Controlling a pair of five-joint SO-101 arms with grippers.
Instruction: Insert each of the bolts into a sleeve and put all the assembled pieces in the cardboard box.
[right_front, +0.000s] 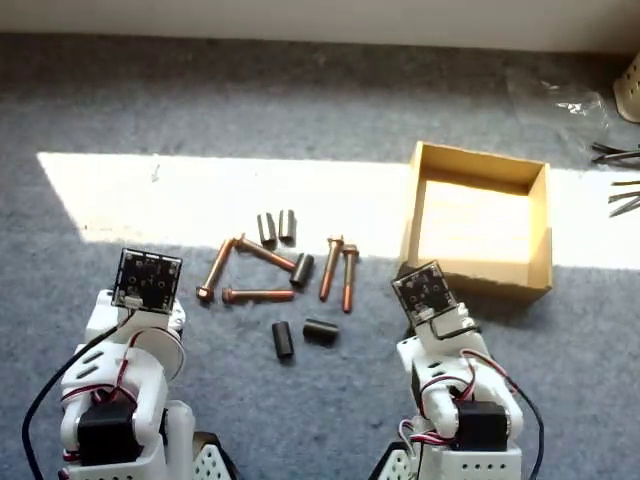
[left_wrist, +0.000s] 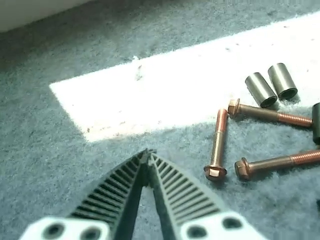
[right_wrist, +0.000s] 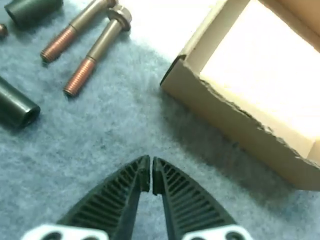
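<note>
Five bolts (right_front: 258, 295), five sleeves (right_front: 282, 340) — one box (right_front: 541, 225).

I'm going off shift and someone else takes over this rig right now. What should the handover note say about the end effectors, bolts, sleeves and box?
Left end effector: shut, empty, over the carpet beside the bolts.
Right end effector: shut, empty, near a corner of the cardboard box.
Things: five bolts and five sleeves lie on the carpet between the arms and the box. One bolt meets a dark sleeve at its tip; I cannot tell whether it is inserted.
Done: nothing is in the box.
Left: pair every bolt with a sleeve, then box all five.
</note>
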